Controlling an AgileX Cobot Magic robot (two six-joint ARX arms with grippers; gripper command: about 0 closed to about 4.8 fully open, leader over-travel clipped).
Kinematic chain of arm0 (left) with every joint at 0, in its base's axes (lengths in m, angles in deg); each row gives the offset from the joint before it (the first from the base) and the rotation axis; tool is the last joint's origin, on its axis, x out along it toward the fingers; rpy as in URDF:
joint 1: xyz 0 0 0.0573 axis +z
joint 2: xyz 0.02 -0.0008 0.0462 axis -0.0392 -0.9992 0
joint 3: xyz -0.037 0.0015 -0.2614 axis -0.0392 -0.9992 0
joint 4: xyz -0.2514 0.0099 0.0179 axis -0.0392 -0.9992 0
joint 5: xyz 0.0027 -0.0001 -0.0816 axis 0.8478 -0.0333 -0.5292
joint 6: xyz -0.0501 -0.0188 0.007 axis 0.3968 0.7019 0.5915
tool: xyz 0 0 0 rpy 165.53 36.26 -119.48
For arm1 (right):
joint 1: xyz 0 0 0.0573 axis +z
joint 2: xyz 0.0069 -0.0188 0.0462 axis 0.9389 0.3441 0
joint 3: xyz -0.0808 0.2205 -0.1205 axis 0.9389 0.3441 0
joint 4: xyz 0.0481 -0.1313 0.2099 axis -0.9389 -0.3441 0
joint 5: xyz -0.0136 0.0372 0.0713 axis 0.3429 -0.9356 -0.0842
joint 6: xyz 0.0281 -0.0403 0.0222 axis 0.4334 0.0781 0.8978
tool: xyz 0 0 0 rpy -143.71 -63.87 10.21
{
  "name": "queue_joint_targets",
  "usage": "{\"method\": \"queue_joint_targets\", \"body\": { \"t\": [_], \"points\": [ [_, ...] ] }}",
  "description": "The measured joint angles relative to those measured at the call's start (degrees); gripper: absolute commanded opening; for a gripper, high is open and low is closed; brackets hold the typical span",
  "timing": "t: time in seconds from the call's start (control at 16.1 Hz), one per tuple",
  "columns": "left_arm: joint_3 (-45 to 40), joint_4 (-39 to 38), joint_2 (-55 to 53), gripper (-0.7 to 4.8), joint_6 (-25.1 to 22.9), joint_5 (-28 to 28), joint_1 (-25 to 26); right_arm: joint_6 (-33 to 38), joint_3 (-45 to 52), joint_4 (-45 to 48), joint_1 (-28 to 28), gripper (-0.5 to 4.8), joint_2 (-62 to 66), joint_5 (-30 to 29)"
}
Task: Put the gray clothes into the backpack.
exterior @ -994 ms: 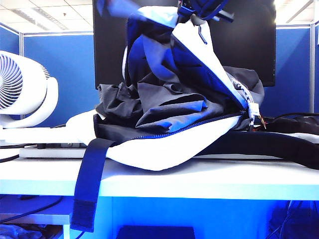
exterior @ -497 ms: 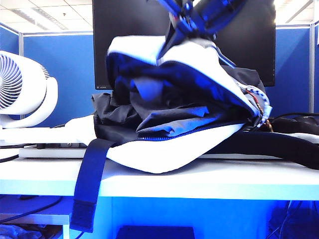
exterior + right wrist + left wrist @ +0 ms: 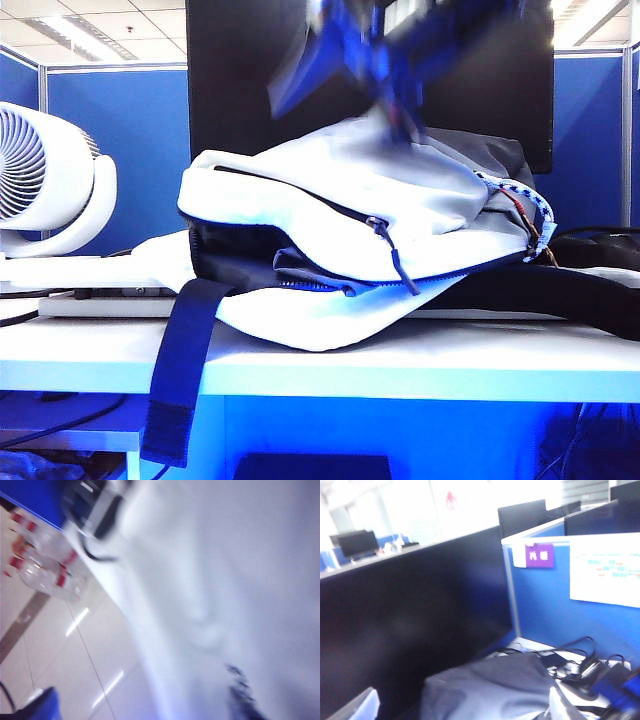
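Flap just dropped: backpack [image 3: 340, 230] now lies closed over the gray clothes [image 3: 310, 268], only a fold peeking at the zipper; right gripper [image 3: 395, 75] blurred above, grip unreadable, left gripper unseen; stuffing looks done.

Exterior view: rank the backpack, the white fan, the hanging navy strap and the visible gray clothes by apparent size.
1. backpack
2. white fan, cut off by the frame edge
3. navy strap, nearer the camera, so unsure against the fan
4. gray clothes, only a sliver showing
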Motion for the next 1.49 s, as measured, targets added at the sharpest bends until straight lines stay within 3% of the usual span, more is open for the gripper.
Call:
{"method": "queue_joint_targets", "body": {
  "t": [0.12,0.19,0.25,0.31,0.37,0.43,0.62,0.75,0.87,1.06,1.24,1.49],
  "points": [
    [0.00,-0.42,0.85,4.79,1.05,0.72,1.77,0.02,-0.28,1.11,0.00,4.79,-4.85,-2.36],
    [-0.02,-1.03,1.68,4.79,1.90,0.59,1.64,0.07,-0.17,0.76,-0.07,4.52,-8.28,-2.43],
    [-0.02,-1.51,2.99,4.79,2.27,0.13,2.08,0.04,-0.17,0.61,-0.02,2.93,-12.02,-2.54],
    [-0.02,-1.84,4.85,3.29,2.34,-0.04,4.39,0.07,-0.33,0.87,-0.02,0.16,-15.87,-2.58],
    [-0.02,-3.93,9.16,1.30,2.49,0.72,7.63,-0.39,-0.31,0.76,-1.16,-0.06,-22.32,-1.31],
    [-0.02,-6.91,12.11,-0.10,2.29,0.09,8.22,-0.59,-0.28,-0.48,-3.10,-0.06,-27.26,0.11],
    [-0.13,-19.65,21.51,-0.05,-3.32,-0.37,16.35,-2.05,-0.42,-2.32,-3.74,-0.06,-39.43,7.23],
    [-2.69,-22.75,28.35,-0.05,-3.80,-0.50,16.65,-6.51,-0.42,-7.43,-3.76,-0.06,-46.62,17.57],
    [-6.05,-20.26,37.29,-0.05,0.15,-0.55,15.98,-7.65,-0.35,-12.59,-3.50,-0.06,-52.02,21.44],
    [-17.44,-16.20,45.48,-0.05,9.14,3.08,15.58,-7.67,0.22,-17.53,-3.58,-0.06,-55.91,34.38],
    [-32.37,-12.87,54.64,-0.05,15.61,6.12,15.17,-7.65,3.69,-18.43,-3.58,-0.06,-60.06,36.37],
    [-42.31,-18.49,61.42,-0.05,17.92,9.77,4.83,0.90,14.19,-21.14,-3.58,-0.06,-68.11,38.91]
  ]
}}
